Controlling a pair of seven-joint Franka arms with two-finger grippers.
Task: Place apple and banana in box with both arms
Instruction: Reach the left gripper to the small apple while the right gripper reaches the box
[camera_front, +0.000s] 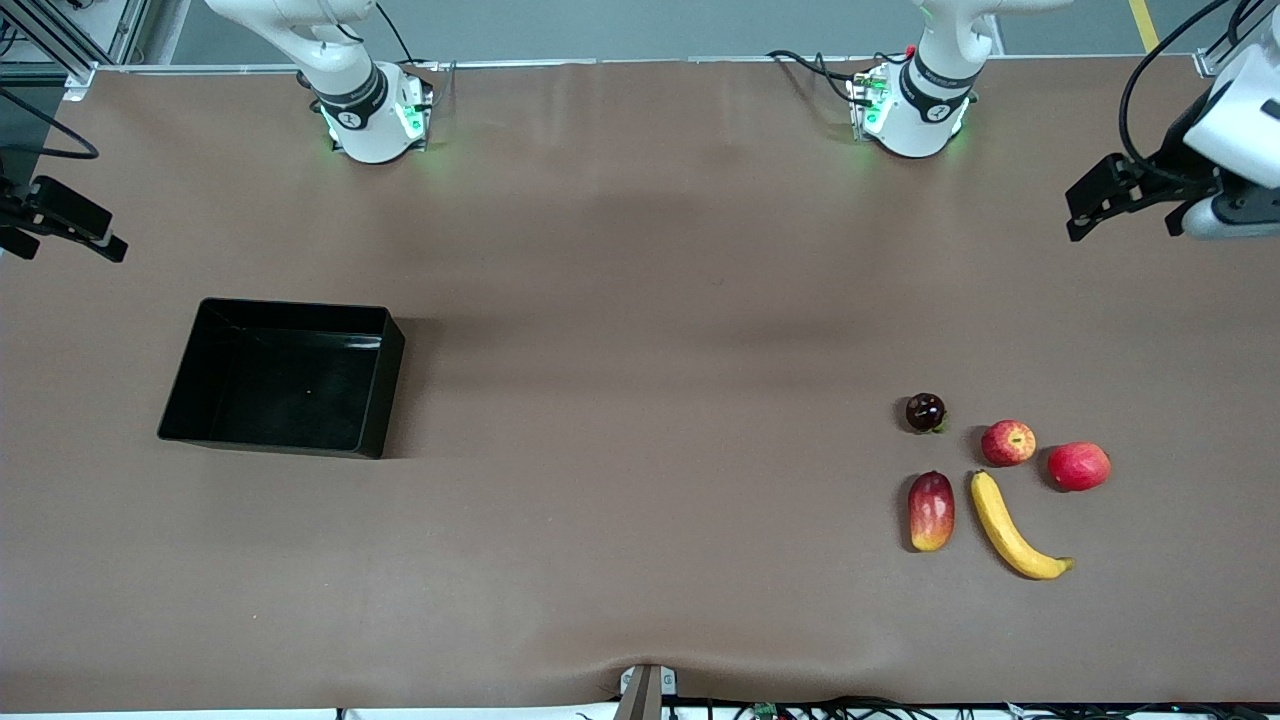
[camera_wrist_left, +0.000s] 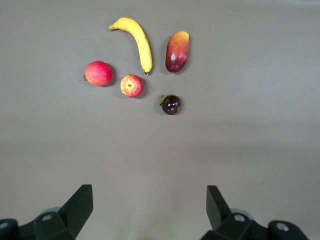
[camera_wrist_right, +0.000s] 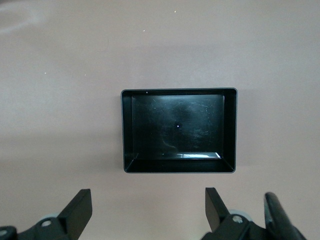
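Note:
The apple (camera_front: 1008, 443) lies toward the left arm's end of the table, with the banana (camera_front: 1012, 527) just nearer the front camera. Both show in the left wrist view: the apple (camera_wrist_left: 132, 85) and the banana (camera_wrist_left: 138, 42). The black box (camera_front: 385, 400) stands empty toward the right arm's end and shows in the right wrist view (camera_wrist_right: 127, 130). My left gripper (camera_front: 1090, 205) is open and empty, held high over the table's left-arm end; it shows in its wrist view (camera_wrist_left: 150, 192). My right gripper (camera_front: 90, 235) is open and empty, high over the right-arm end (camera_wrist_right: 147, 195).
Beside the apple lie a plain red fruit (camera_front: 1078, 466), a red-yellow mango-like fruit (camera_front: 931, 511) next to the banana, and a small dark round fruit (camera_front: 925, 412). The table is covered by a brown mat. Cables run along the edge nearest the front camera.

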